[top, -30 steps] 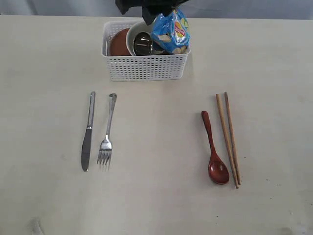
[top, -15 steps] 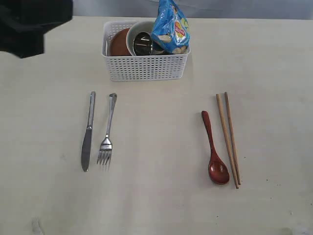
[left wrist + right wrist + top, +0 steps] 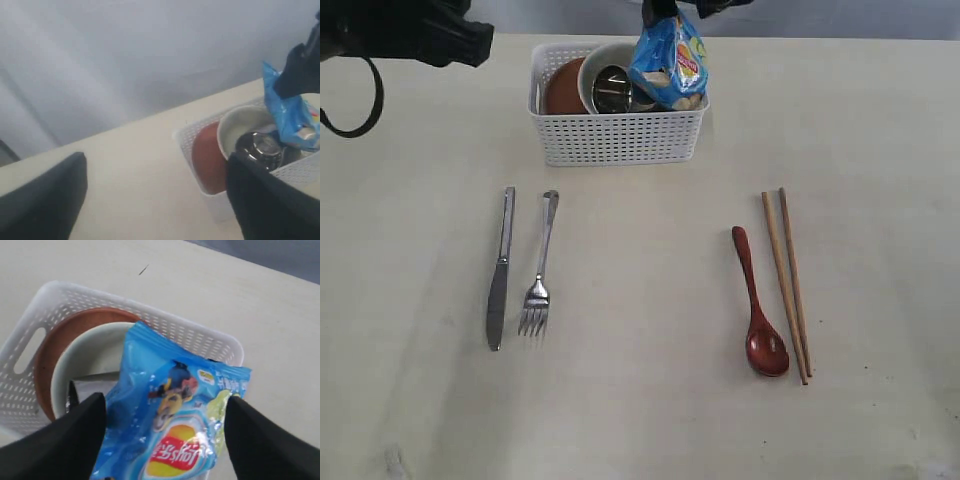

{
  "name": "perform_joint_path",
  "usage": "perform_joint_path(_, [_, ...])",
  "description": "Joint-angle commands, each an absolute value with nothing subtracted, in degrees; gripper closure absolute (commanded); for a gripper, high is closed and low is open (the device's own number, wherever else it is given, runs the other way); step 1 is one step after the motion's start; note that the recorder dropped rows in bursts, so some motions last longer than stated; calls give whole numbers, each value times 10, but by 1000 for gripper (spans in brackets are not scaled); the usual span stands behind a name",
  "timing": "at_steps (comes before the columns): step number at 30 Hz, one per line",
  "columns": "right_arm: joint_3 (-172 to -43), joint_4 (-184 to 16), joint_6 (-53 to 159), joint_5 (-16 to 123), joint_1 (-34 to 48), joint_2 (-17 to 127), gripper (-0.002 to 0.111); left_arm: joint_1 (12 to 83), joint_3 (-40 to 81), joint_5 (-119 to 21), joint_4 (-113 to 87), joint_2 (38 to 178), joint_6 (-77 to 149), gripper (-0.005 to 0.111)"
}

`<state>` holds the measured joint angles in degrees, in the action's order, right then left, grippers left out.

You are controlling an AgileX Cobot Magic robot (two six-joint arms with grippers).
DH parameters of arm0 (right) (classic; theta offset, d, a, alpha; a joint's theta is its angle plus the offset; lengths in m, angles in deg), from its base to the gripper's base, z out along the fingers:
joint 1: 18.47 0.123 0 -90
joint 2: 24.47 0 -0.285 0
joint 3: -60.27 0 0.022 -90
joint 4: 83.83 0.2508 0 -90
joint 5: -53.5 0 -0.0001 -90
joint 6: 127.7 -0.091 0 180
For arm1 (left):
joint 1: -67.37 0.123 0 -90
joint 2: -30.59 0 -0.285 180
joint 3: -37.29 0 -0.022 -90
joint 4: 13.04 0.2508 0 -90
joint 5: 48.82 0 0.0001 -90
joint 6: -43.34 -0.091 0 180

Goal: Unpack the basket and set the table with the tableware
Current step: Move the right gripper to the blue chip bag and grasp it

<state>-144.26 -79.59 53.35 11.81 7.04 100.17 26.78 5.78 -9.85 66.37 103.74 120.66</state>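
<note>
The pale bench [image 3: 640, 430] carries a white basket [image 3: 618, 142] at its far side. Nearer, on the left, a knife [image 3: 499, 280] and fork [image 3: 540, 265] lie side by side. On the right, a red-brown spoon [image 3: 755, 300] lies beside chopsticks [image 3: 786, 280], possibly touching at the bowl.

**Three cameras, one shared basket**

The exterior view looks steeply down from high up and takes in the whole tabletop [image 3: 640, 430], with the basket [image 3: 618, 140] at its far edge. The left wrist view looks slantwise toward the basket from farther off, blurred, past the left fingers [image 3: 42, 205]. The right wrist view faces down, close over the basket, between the right fingers [image 3: 65, 445]. All three show the basket.
</note>
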Motion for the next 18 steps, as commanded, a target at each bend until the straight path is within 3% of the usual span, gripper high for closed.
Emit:
perform_joint_path(1, [-1444,-807,527,141,56,1022,44,268,61,-80,686,1039,1222,35])
perform_joint_path(9, [-1444,-807,498,143,56,1054,46,268,61,-83,689,1039,1223,35])
perform_joint_path(18, [-1444,-807,486,142,56,1056,84,268,61,-109,689,1039,1224,35])
